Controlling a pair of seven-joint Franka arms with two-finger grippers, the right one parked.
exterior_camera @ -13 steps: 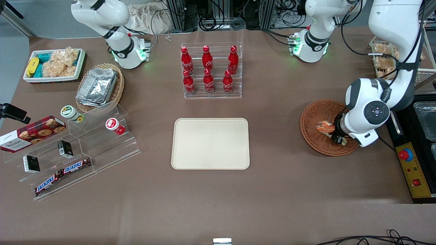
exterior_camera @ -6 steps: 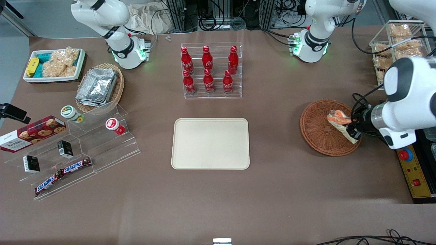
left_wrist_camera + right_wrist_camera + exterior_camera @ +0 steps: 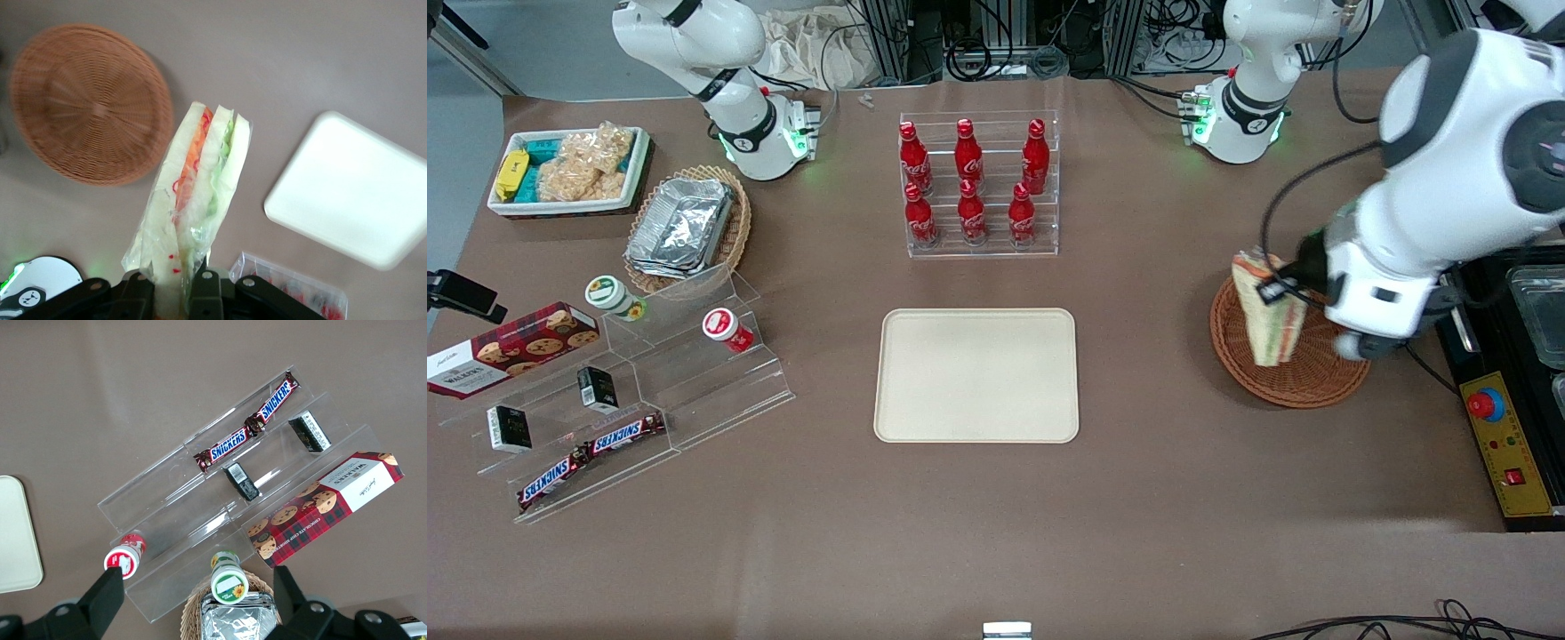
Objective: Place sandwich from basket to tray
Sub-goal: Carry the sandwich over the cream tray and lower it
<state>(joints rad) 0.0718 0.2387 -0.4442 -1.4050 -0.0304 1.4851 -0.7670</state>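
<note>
My gripper (image 3: pixel 1279 290) is shut on the sandwich (image 3: pixel 1267 313), a wrapped white-bread wedge with orange and green filling. It holds the sandwich by one end, hanging in the air above the basket (image 3: pixel 1291 378) at the rim nearest the tray. In the left wrist view the sandwich (image 3: pixel 200 190) sticks out from between the black fingers (image 3: pixel 204 285) of the gripper (image 3: pixel 172 285). Below it lie the round brown basket (image 3: pixel 90 103), with nothing in it, and the cream tray (image 3: pixel 353 193). The tray (image 3: pixel 976 375) lies bare at mid-table, toward the parked arm's end from the basket.
A clear rack of red cola bottles (image 3: pixel 978 182) stands farther from the front camera than the tray. A control box with a red button (image 3: pixel 1498 436) sits beside the basket. The acrylic stepped stand (image 3: pixel 649 382), foil-container basket (image 3: pixel 685 227) and white snack bin (image 3: pixel 569 169) are at the parked arm's end.
The gripper has lifted the sandwich out of the basket. The sandwich has gone from lying low in the basket to hanging high over its tray-side rim.
</note>
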